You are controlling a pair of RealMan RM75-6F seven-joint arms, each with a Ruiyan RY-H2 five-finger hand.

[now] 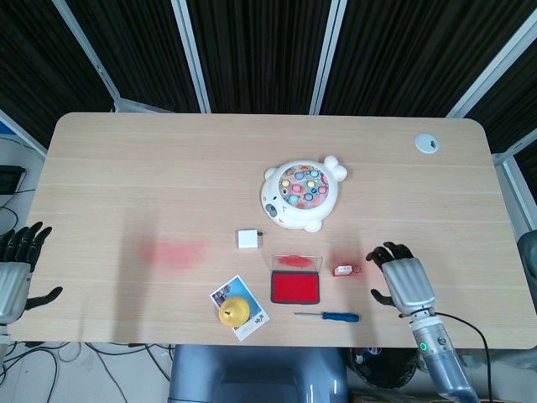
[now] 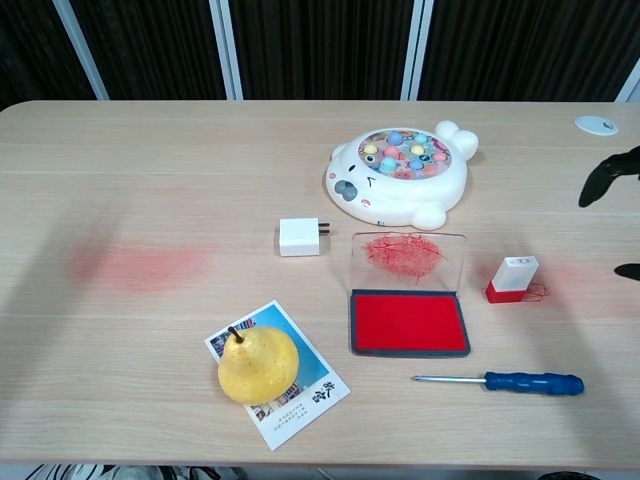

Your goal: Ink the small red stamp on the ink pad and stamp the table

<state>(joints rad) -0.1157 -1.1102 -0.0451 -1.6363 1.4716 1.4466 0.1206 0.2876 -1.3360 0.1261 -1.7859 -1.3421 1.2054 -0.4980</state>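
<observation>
Right hand [image 1: 405,280] over the table [image 1: 126,168] near the front edge, fingers apart, holding nothing, just right of the small red stamp [image 1: 345,269] but not touching it; in the chest view only dark fingertips [image 2: 608,172] show at the right border; left hand [image 1: 17,267] off the table's left front corner, fingers spread, empty; stamp stands on the table on a faint red smudge, just right of the ink pad [image 1: 295,288]; pad lies open, clear lid [image 2: 408,250] up and smeared red; blue-handled screwdriver [image 1: 328,316] lies in front of the pad; white charger [image 1: 247,239] left of the lid; fish toy [image 1: 302,193] behind both; pear [image 1: 235,311] rests on a card [image 1: 255,322] left of the pad; red stain [image 1: 172,252] further left; white grommet [image 1: 426,143] at far right corner.
</observation>
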